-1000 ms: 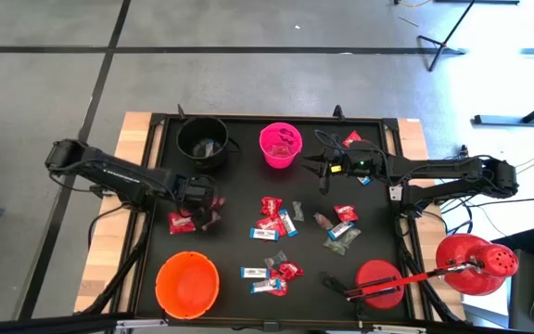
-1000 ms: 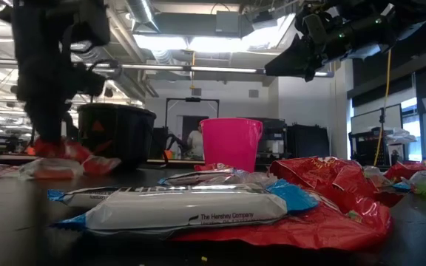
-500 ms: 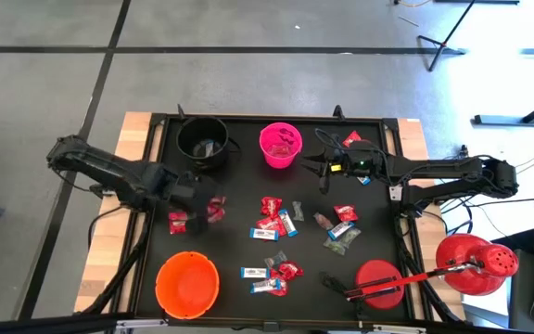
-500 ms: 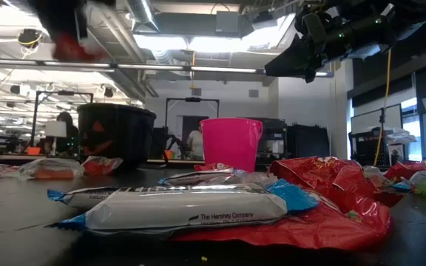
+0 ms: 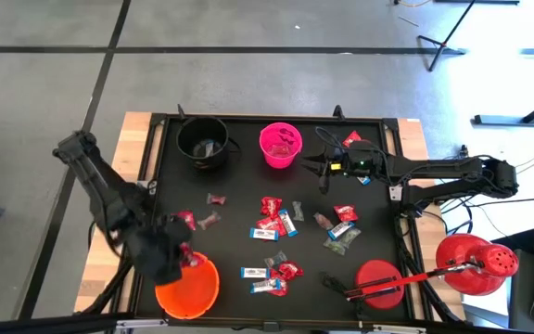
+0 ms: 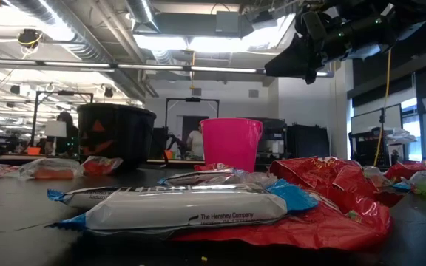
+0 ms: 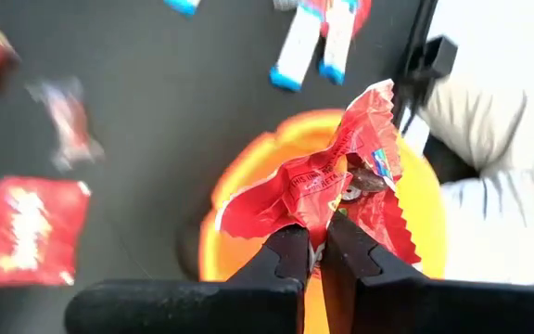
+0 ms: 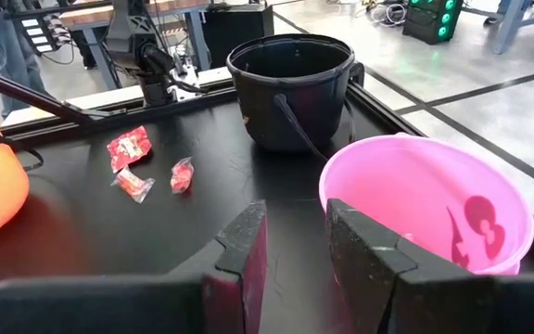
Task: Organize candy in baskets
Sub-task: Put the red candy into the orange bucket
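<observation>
My left gripper (image 7: 317,243) is shut on a red shiny candy packet (image 7: 341,167) and hovers over the orange bucket (image 5: 196,288), at that bucket's left rim near the table's near-left corner. My right gripper (image 8: 297,243) is open and level, just right of the pink bucket (image 5: 280,144), touching nothing. The black bucket (image 5: 202,141) stands left of the pink one. Loose candy lies flat on the table: red packets (image 5: 185,220), a middle cluster (image 5: 274,215), and blue-and-white bars (image 5: 254,273). The left arm is out of the low view. My left gripper pinches the red packet's crumpled lower part (image 7: 321,215) between its two fingers, coming from above and pointing down. The packet is lifted clear and fans out past the fingertips, over the orange bucket's opening (image 7: 248,186).
A red desk lamp with a domed head, a jointed arm and a round base sits at the near-right corner. More candy lies right of centre (image 5: 341,224). The table's raised black rim (image 5: 267,118) and wooden side strips border the surface.
My left gripper rose from the candy at the table's left side with the red packet held shut in it. It then swung toward the near edge and now stands over the orange bucket. It left the low view. The right arm kept still.
</observation>
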